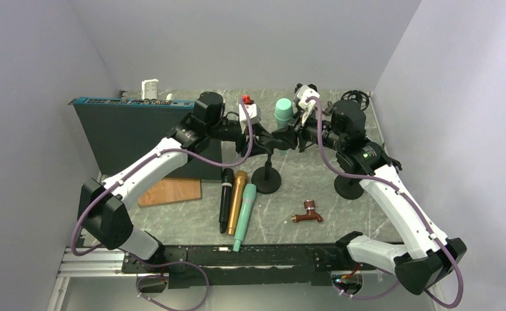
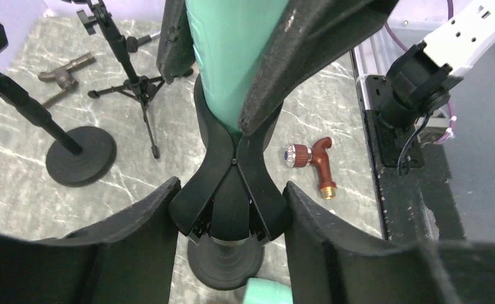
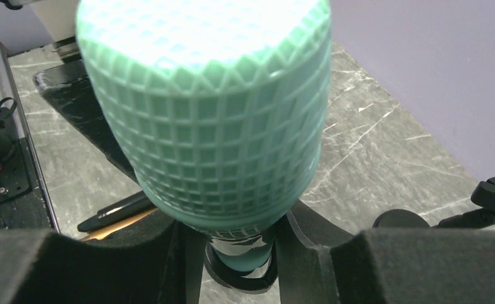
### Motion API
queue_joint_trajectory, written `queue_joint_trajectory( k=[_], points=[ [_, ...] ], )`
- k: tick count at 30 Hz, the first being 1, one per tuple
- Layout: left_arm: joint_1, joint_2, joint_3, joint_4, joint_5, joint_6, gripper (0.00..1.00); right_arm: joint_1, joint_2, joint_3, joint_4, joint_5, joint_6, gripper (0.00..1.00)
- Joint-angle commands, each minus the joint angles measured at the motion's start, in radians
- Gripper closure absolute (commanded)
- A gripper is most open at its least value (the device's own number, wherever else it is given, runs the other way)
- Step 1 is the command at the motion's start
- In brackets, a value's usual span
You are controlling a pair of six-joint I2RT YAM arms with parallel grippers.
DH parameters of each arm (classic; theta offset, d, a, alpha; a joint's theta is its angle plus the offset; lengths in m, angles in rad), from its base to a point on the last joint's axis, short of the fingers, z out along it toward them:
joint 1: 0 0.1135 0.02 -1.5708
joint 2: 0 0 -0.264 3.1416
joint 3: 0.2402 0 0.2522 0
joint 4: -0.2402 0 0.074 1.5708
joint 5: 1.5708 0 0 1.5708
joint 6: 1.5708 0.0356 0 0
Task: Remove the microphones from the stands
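Marbled table [image 1: 357, 217], microphone [image 1: 284, 111] upright (head up)

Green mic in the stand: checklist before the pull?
1. Right gripper closed on microphone body: ok, its fingers press both sides in the left wrist view.
2. Left gripper bracing stand clip: ok, fingers against both sides.
3. Microphone free of clip: not ok, seated in it.
4. Stand base flat on table: ok.
5. Space above the microphone head: ok in the top view.
6. Grip firmness on either side: cannot tell.
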Motion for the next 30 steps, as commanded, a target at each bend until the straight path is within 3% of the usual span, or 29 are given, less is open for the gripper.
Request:
queue_joint_trajectory(
  k=[1, 2, 3, 7, 15, 22, 30],
  points=[
    [-0.012, 0.003, 0.033, -0.006, -0.078, 0.028, 0.68, 0.002, -0.015, 0.010, -0.060, -0.044, 0.040, 1.00],
    [-0.011, 0.000, 0.033, -0.014, -0.105, 0.023, 0.95, 0.002, -0.021, 0.010, -0.057, -0.038, 0.043, 1.00],
    [-0.012, -0.009, 0.023, -0.009, -0.122, 0.015, 1.00, 0.001, -0.025, 0.007, -0.053, -0.031, 0.045, 1.00],
    [-0.011, -0.052, -0.037, 0.048, -0.151, -0.028, 1.00, 0.001, -0.044, 0.004, -0.028, 0.014, 0.072, 1.00],
    [-0.039, -0.054, -0.039, -0.022, -0.167, -0.029, 1.00, 0.002, -0.073, 0.047, 0.021, 0.127, 0.149, 1.00],
    [-0.041, -0.060, -0.064, 0.000, -0.167, -0.036, 1.00, 0.002, -0.153, 0.143, 0.018, 0.574, 0.213, 1.00],
    [-0.041, -0.056, -0.074, 0.006, -0.170, -0.036, 1.00, 0.002, -0.279, 0.173, 0.079, 0.746, 0.238, 1.00]
  ],
)
